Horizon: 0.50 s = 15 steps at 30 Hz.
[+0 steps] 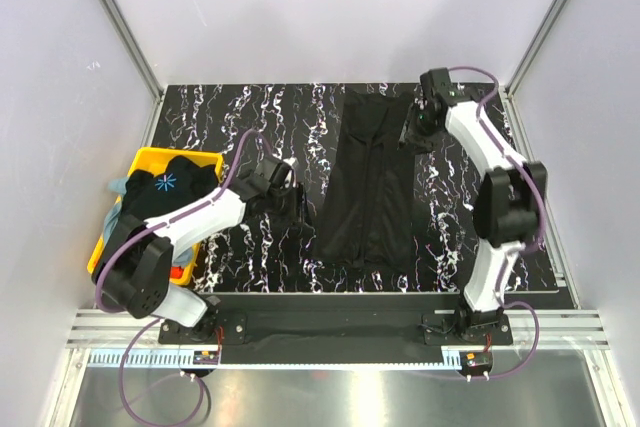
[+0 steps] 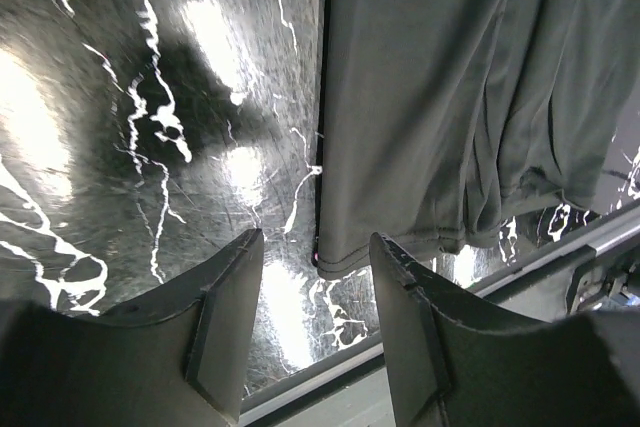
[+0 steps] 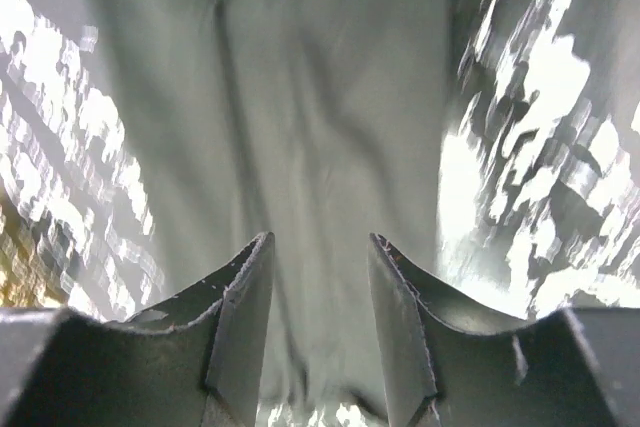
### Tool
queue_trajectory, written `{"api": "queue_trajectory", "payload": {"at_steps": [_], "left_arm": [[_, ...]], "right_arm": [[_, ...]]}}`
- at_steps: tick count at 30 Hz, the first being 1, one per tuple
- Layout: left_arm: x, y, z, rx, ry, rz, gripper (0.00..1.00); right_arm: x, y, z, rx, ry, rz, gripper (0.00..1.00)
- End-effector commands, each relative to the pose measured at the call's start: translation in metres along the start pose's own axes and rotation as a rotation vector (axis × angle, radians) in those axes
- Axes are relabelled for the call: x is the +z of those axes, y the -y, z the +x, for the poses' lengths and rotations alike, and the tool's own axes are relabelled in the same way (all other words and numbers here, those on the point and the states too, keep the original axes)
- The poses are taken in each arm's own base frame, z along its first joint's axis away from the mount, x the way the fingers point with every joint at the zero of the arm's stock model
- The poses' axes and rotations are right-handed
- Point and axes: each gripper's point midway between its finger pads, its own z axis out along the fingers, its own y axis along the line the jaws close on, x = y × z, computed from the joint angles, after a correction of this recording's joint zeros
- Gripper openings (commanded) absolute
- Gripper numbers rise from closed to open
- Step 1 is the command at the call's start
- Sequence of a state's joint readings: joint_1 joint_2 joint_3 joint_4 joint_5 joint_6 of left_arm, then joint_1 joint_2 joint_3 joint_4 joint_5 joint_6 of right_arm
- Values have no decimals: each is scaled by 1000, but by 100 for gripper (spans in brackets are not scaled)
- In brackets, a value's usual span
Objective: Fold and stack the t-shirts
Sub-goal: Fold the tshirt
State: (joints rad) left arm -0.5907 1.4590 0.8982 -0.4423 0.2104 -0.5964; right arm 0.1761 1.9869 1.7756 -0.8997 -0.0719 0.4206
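Lying on the black marbled table (image 1: 250, 117), a plain black shirt (image 1: 368, 182) is folded into a long, narrow strip. Its long axis runs from the table's far edge toward the near edge, leaning slightly so the near end sits a little further left than the far end. The far end is close to the back edge. In the left wrist view, the near hem (image 2: 430, 97) stops just short of the front edge and its metal rail. Lengthwise creases run down the middle of the strip. The left gripper (image 1: 298, 205) hovers beside the shirt's left edge, toward the near end, with its jaws spread and nothing between them (image 2: 315, 337). The right gripper (image 1: 415, 127) is at the right edge near the far end, its fingers also parted and gripping nothing, with cloth visible beneath the gap (image 3: 320, 327). Bare marbled surface shows on both sides of the strip, wider on the left. A yellow bin (image 1: 140, 159) sits at the table's left edge, well apart from the strip. It holds a black shirt with a pale-blue starburst (image 1: 165, 185), a grey-blue shirt (image 1: 117, 189) showing at the bin's left rim, and a bit of orange-red cloth (image 1: 180, 272) low down.
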Motion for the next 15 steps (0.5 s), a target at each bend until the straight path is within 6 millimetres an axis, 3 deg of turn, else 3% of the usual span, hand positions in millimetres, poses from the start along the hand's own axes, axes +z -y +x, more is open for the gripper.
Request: {"api": "queue_trajectory", "payload": {"at_steps": [1,2,4,5,7,8,12,15], "left_arm": [[-5,17,-1,-6,26,100,51],[-7,17,1,-6,29,103,51],[-8,14,5,-8,30,98,52],[-12,15,4,-8,43,103,52],[-14,13,6,-7,48,103,52],[-16,14,6,-9,54,108,52],[-16,10,10,-18,53,100,51],[-15,8,11,-23,51,91,51]], "right_arm": [[-16,-23,48,31,-23,-61,50],[-20,-24,77,27,-58,-73,49],[-33,-43,97,60,-53,-169,47],[-26,-44,130,45,-111,-174,45],[-31,-58,151,52,-116,-227,39],[-27,-61,179,17,-161,-224,39],[-22,-78,221,11,-215,-231,40],[-15,-81,236,40,-213,-217,40]]}}
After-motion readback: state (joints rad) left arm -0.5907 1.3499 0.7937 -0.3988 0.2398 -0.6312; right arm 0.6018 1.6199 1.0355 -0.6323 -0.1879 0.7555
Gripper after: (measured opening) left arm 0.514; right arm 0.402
